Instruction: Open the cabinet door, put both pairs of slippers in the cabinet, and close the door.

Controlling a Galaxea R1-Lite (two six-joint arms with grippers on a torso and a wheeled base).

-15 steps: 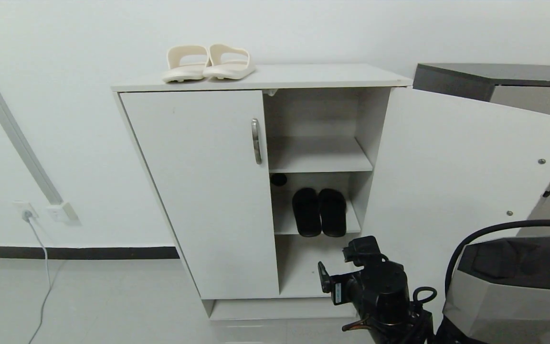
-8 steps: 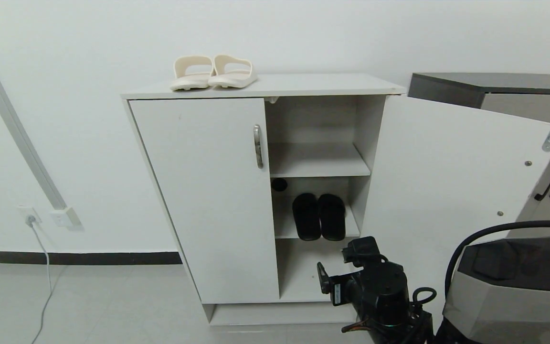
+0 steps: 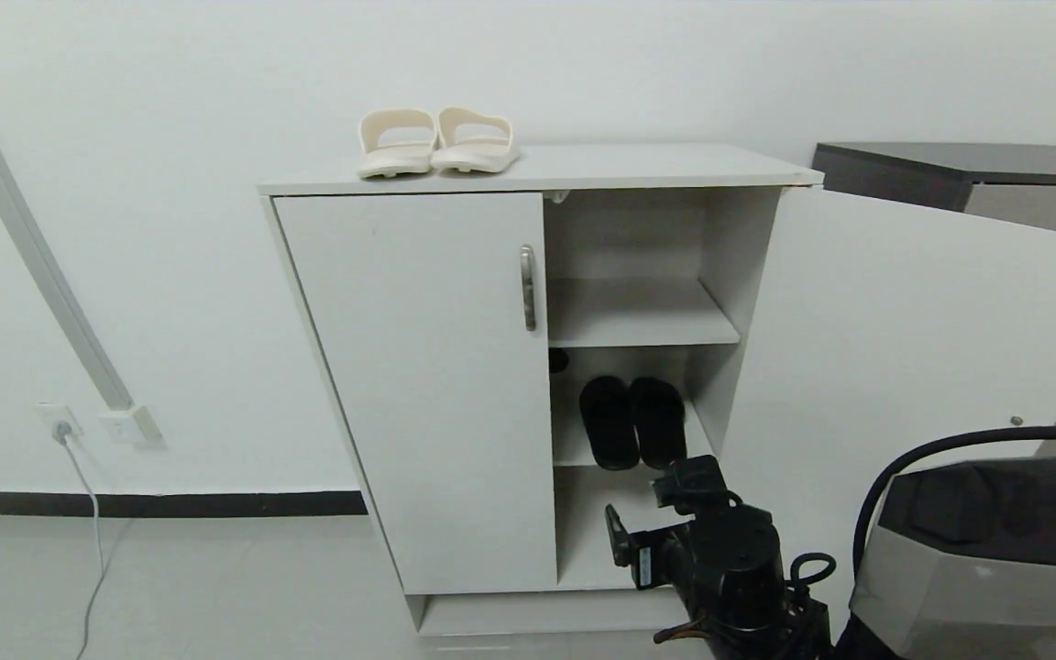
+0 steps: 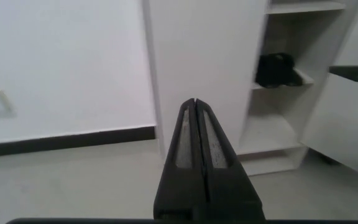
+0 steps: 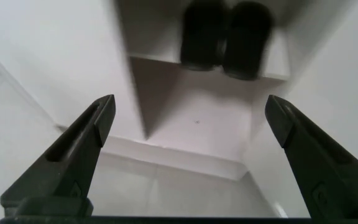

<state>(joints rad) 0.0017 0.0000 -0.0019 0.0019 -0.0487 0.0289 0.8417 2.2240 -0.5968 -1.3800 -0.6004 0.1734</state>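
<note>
Beige slippers (image 3: 437,142) sit on the cabinet top (image 3: 656,165) above the shut left door, long axes front-to-back, high and left of the spread right gripper (image 5: 189,102); black slippers (image 3: 632,422) are shelved, and the left gripper (image 4: 194,106), pressed together, is probably farther.

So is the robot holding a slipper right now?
No, nothing is held. The left end effector is shut and empty, the right end effector open and empty. The black slippers sit inside the cabinet.
</note>
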